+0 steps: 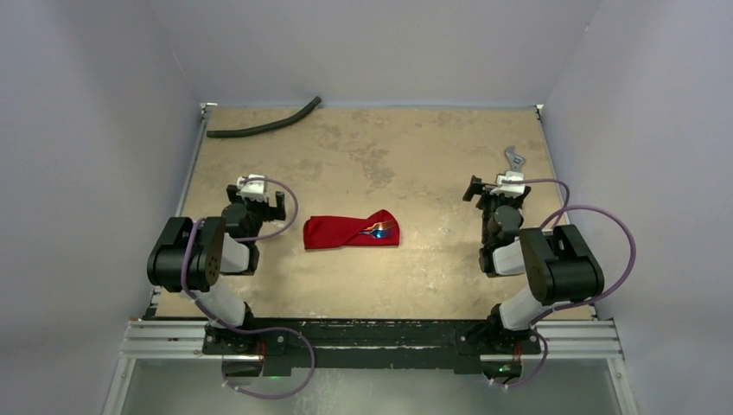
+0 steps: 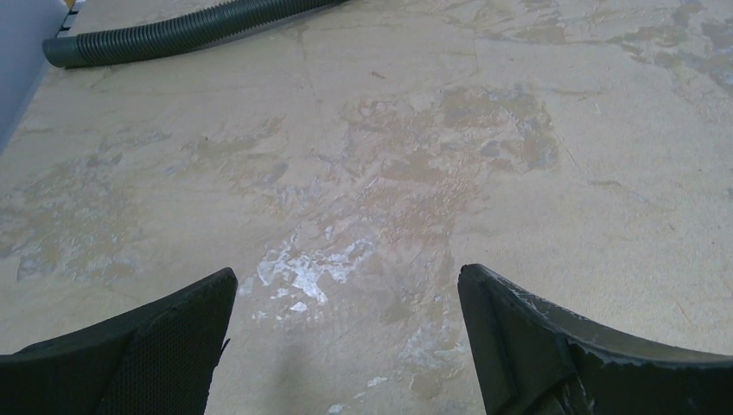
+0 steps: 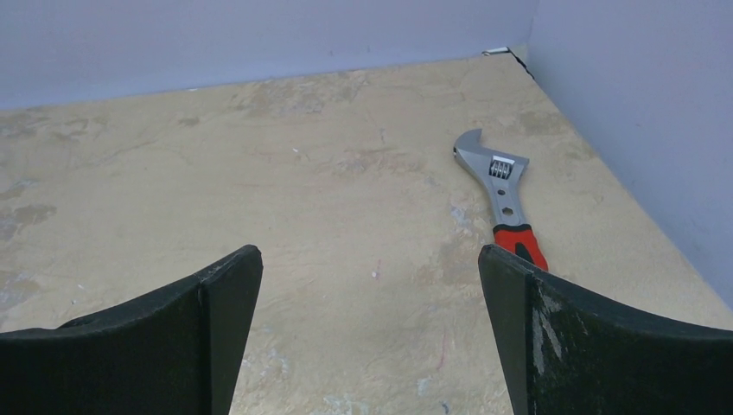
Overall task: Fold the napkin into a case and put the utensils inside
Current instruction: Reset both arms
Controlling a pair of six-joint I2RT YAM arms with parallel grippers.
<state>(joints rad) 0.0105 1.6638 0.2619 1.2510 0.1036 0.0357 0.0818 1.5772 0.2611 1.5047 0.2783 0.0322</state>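
The red napkin (image 1: pixel 350 231) lies folded as a long narrow case in the middle of the table in the top view. Iridescent utensils (image 1: pixel 380 228) poke out of its right end. My left gripper (image 1: pixel 258 202) is to the left of the case, apart from it, and stands open over bare table (image 2: pixel 346 277). My right gripper (image 1: pixel 493 188) is well to the right of the case, open and empty, again over bare table (image 3: pixel 370 268). Neither wrist view shows the napkin or the utensils.
A black ribbed hose (image 1: pixel 264 124) (image 2: pixel 181 33) lies at the far left corner. An orange-handled steel wrench (image 3: pixel 503 192) (image 1: pixel 517 159) lies near the right wall, just beyond my right gripper. Grey walls enclose the tan table (image 1: pixel 406 156).
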